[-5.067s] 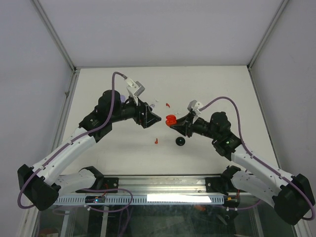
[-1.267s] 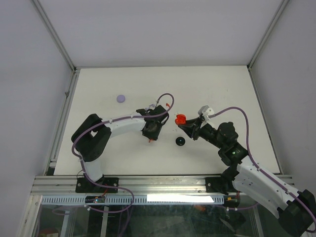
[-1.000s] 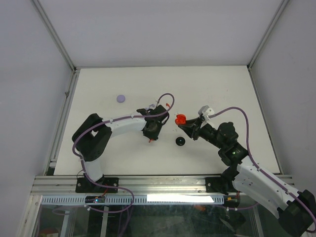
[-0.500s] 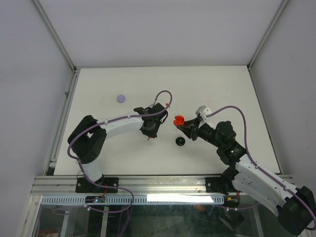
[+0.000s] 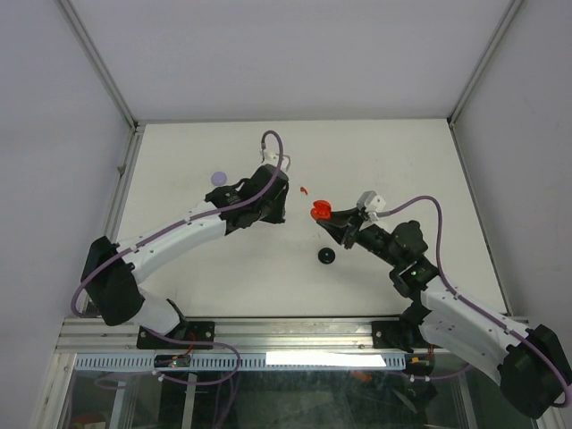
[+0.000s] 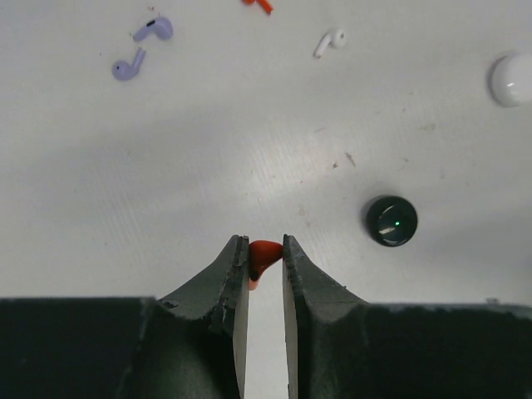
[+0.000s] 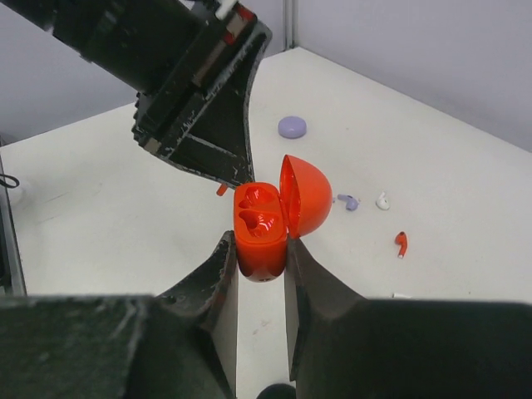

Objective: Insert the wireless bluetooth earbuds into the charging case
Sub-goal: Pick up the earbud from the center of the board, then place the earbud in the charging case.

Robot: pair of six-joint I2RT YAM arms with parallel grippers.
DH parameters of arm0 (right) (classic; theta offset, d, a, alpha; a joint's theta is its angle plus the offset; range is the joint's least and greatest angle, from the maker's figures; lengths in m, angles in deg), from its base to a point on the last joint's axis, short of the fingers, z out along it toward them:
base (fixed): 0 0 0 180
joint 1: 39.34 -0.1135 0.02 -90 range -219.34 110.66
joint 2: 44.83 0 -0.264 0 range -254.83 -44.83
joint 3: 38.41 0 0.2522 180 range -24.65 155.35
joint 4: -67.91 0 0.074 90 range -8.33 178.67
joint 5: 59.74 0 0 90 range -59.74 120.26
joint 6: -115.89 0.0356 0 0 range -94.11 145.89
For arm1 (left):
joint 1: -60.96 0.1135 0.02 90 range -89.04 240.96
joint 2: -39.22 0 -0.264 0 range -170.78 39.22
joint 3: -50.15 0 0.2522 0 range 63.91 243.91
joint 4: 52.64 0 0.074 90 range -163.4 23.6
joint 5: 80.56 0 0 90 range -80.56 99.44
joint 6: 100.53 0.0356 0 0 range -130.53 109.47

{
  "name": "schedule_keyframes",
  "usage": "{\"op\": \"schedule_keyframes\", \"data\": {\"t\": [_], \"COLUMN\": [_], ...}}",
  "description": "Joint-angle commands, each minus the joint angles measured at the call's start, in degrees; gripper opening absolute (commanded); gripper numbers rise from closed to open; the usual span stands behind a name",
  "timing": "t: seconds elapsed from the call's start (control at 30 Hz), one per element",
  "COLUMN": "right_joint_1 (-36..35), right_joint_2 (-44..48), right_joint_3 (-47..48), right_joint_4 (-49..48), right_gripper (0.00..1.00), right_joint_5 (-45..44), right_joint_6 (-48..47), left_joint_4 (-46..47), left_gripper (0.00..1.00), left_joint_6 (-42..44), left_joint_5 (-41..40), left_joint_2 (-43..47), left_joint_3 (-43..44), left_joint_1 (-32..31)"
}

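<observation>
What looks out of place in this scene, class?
Two lavender earbuds, a white earbud and a red earbud lie scattered loose on the table, outside any case. The red case in the right fingers stands open, both sockets empty.

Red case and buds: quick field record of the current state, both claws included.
left claw: shut on red earbud, lifted off the surface
right claw: shut on red case
red case lid: open, both sockets look empty
loose buds: second red earbud, white earbud, lavender earbuds
other cases: black case, lavender case, white case
task state: no bud seated yet
</observation>
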Motion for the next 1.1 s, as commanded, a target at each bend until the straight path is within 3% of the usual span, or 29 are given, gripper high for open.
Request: {"op": "schedule_keyframes", "data": {"t": [0.0, 0.2, 0.4, 0.77, 1.07], "right_joint_1": [-0.47, -1.28, -2.94, -5.56, -6.01], "right_joint_2": [-1.84, -6.4, -10.54, -13.62, -13.46], "right_joint_3": [-0.32, -1.11, 0.17, 1.52, 1.54], "right_joint_4": [-11.9, -21.63, -25.49, -29.84, -30.89], "right_gripper": [0.0, 0.0, 0.0, 0.0, 0.0], "right_joint_5": [-1.52, -2.29, -3.79, -6.4, -6.79], "right_joint_6": [-0.6, 0.05, -0.16, 1.27, 2.01], "left_joint_4": [6.7, 14.64, 21.82, 35.38, 39.79], "left_gripper": [0.1, 0.09, 0.09, 0.09, 0.09], "left_joint_6": [-1.5, -2.01, -1.78, -1.92, -0.28], "left_joint_5": [0.16, 2.45, 4.01, 5.05, 5.62], "left_joint_2": [7.11, 13.17, 16.16, 18.16, 18.74], "left_joint_3": [2.35, 0.9, -0.81, -7.65, -11.13], "left_joint_1": [0.21, -0.26, -0.97, -4.97, -7.56]}}
